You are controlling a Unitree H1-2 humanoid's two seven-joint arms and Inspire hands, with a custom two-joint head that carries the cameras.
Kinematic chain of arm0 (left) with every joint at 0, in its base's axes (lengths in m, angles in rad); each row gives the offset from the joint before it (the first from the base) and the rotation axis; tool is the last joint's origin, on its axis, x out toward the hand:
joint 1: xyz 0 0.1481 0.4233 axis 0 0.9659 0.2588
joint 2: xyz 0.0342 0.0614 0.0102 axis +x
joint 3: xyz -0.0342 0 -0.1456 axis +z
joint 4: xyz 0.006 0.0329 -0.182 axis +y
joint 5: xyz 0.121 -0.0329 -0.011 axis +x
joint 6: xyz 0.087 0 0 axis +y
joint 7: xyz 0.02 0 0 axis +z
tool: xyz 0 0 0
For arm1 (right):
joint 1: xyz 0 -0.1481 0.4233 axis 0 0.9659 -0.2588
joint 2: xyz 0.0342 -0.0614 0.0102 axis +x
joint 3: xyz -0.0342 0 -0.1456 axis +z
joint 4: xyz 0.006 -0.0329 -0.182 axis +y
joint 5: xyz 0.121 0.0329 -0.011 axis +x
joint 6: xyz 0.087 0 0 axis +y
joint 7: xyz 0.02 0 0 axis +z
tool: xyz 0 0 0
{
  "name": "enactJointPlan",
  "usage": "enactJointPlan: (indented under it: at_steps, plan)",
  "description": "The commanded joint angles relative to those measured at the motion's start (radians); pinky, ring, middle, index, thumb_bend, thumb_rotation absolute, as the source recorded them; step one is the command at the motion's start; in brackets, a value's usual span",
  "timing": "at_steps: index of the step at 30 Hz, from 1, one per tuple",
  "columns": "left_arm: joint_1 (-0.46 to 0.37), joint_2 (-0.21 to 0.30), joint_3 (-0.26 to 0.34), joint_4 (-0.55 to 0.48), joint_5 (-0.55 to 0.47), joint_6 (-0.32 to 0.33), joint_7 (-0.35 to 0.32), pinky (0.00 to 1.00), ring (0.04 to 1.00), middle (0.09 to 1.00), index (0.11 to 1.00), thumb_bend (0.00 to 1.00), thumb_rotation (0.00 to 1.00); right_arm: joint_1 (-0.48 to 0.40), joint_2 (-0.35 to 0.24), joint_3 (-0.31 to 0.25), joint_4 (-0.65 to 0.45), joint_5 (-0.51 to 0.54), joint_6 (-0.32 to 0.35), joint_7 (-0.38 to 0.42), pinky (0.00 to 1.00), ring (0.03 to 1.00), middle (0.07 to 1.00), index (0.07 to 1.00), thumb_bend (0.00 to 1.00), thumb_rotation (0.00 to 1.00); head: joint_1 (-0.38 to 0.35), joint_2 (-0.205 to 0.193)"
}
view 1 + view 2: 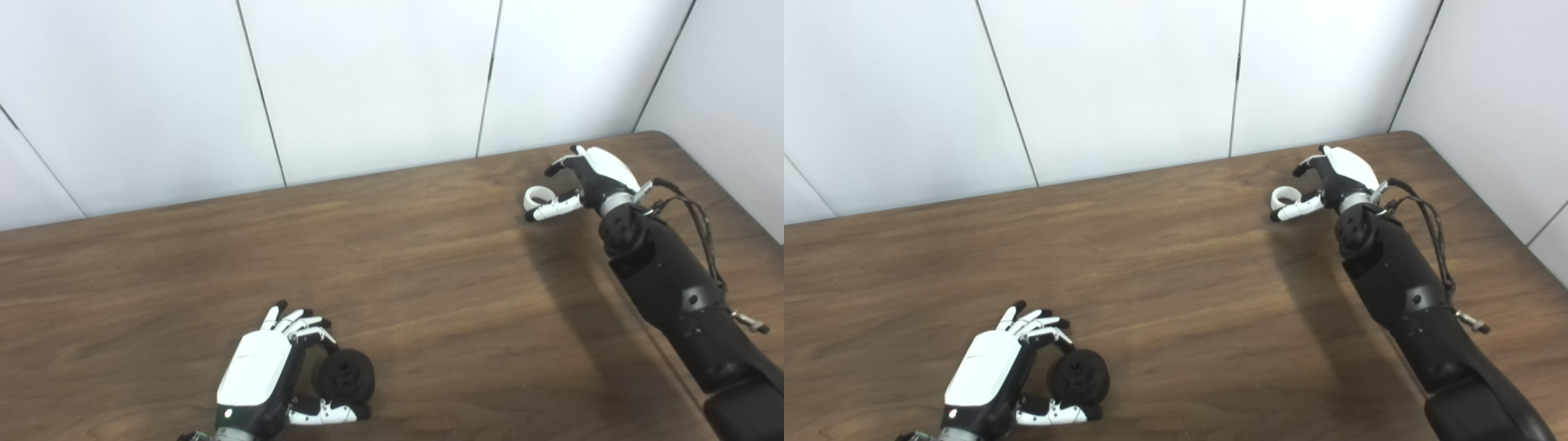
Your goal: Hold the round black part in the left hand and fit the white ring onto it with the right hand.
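The round black part [345, 375], a thick disc with a small hub, is near the table's front edge. My left hand [263, 367] is closed round it, with curled fingers [315, 334] against its upper left rim and the thumb [323, 414] along its lower edge. The white ring [539, 196] lies on the table at the far right. My right hand [591, 174] is beside it with fingers apart. Its thumb [554, 208] touches the ring's near side, and its other fingertips [556, 168] hover above and behind the ring without gripping it.
The brown wooden table [429, 275] ends at white wall panels behind and to the right, with its far right corner close to my right hand. My black right forearm [674, 294] with loose cables lies over the table's right side.
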Motion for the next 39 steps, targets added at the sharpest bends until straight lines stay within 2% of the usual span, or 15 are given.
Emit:
enactJointPlan:
  at_steps: [1, 17, 23, 35, 39]
  plan:
    - [0.016, 0.015, 0.002, -0.011, 0.019, 0.003, -0.012, 1.0, 0.876, 0.782, 0.484, 0.52, 0.05, -0.064, -0.033, -0.005, 0.0, -0.016, -0.003, -0.021, 1.0, 1.0, 0.99, 0.725, 0.9, 0.3, 0.002, 0.002]
    - [0.015, 0.012, 0.005, -0.017, 0.016, 0.004, -0.015, 1.0, 0.876, 0.783, 0.484, 0.52, 0.05, -0.064, -0.035, -0.017, 0.012, -0.072, 0.003, 0.026, 1.0, 1.0, 0.971, 0.699, 0.87, 0.31, 0.003, 0.004]
    - [0.011, 0.011, 0.004, -0.016, 0.018, 0.004, -0.014, 1.0, 0.876, 0.781, 0.484, 0.52, 0.05, -0.067, -0.03, -0.014, 0.012, -0.051, -0.001, 0.022, 1.0, 1.0, 0.961, 0.689, 0.86, 0.3, 0.005, 0.009]
    - [0.006, 0.003, -0.001, -0.026, 0.036, 0.019, -0.032, 1.0, 0.878, 0.782, 0.485, 0.52, 0.05, -0.061, -0.052, 0.01, 0.002, -0.032, -0.014, 0.037, 1.0, 0.995, 0.872, 0.659, 0.86, 0.33, 0.026, 0.021]
    - [0.007, 0.003, -0.002, -0.028, 0.043, 0.02, -0.037, 1.0, 0.877, 0.781, 0.484, 0.52, 0.06, -0.061, -0.041, 0.0, -0.004, -0.04, 0.002, 0.056, 1.0, 0.999, 0.912, 0.668, 0.86, 0.33, 0.03, 0.023]
